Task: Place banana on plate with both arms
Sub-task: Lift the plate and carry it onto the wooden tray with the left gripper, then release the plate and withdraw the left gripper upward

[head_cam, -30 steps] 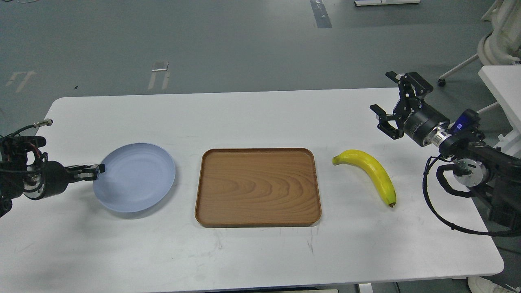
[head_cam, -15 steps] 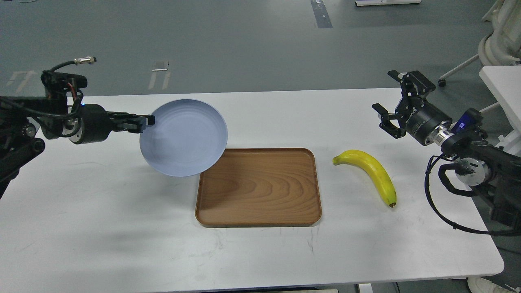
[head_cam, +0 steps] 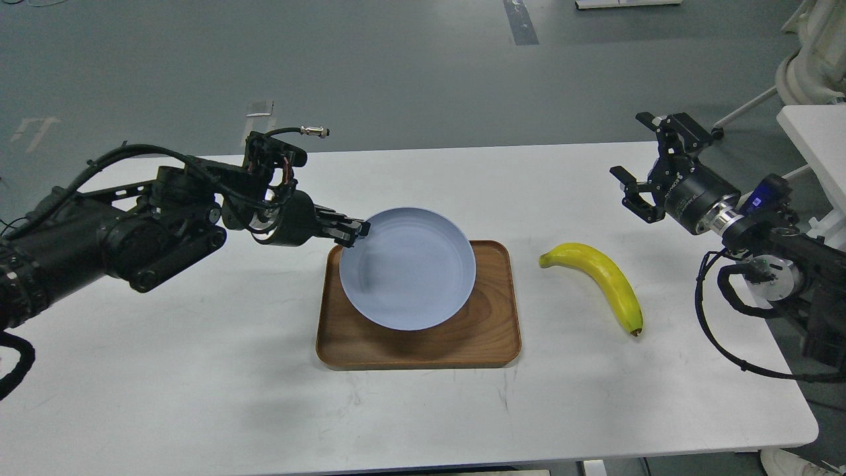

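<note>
Plate [head_cam: 408, 268], formerly left of tray [head_cam: 492, 340], now over it

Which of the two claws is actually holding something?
The left gripper: it pinches the blue plate's rim above the wooden tray. The right gripper is open, empty.

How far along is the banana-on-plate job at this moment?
Early. The left claw grips the plate by its rim, holding it over the tray; whether it has touched down is unclear. The banana lies untouched on the table, and the right claw hangs open above and beyond it. Picking up and placing the banana remains.
</note>
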Robot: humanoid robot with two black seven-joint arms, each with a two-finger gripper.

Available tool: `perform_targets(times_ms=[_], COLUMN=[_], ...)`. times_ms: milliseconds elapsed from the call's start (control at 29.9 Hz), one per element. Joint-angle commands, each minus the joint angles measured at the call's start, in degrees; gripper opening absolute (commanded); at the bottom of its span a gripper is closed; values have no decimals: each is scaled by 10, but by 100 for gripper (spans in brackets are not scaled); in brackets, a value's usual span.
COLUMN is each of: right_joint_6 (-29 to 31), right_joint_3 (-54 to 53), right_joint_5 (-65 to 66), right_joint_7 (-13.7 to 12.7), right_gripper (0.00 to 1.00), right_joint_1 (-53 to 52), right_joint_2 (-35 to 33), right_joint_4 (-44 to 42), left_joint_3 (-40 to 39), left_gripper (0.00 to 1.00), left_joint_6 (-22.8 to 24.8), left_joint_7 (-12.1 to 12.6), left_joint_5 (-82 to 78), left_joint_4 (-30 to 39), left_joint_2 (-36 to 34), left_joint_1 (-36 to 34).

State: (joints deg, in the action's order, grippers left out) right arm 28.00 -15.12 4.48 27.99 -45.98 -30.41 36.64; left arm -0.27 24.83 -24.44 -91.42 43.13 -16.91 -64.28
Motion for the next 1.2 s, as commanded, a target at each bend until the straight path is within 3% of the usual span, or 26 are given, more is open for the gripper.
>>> perform_targets(times_ms=[0,368,736,769,836,903,970,1171], right_joint_6=[0,0,0,0,0,0,0,0], right_joint_3=[0,-1,-1,-1,-1,-1,-1,-1], right_joint_5=[0,0,0,0,0,0,0,0], right_joint_7=[0,0,0,0,0,0,0,0], right_gripper=[99,99,99,99,99,99,99,99], right_joint_1=[0,3,3,4,3,3,3,3], right_joint_2=[-1,-1,-1,-1,-1,-1,-1,-1], right_joint_4=[0,0,0,0,0,0,0,1], left_joint_3=[8,26,35,35,35,35,35,24], left_gripper=[0,0,0,21,38,72,97,98], left_joint_6=[4,3,2,2,2,2,2,-3], left_joint_7=[0,2,2,3,3,2,2,-6], left_joint_5=[2,7,17,19,22,33,48,178], left_joint_4=[-25,-88,-98,-98,-98,-97,-97,-97], left_joint_2=[29,81,86,86,86,93,94,79], left_joint_1=[1,10,14,14,14,12,9,3])
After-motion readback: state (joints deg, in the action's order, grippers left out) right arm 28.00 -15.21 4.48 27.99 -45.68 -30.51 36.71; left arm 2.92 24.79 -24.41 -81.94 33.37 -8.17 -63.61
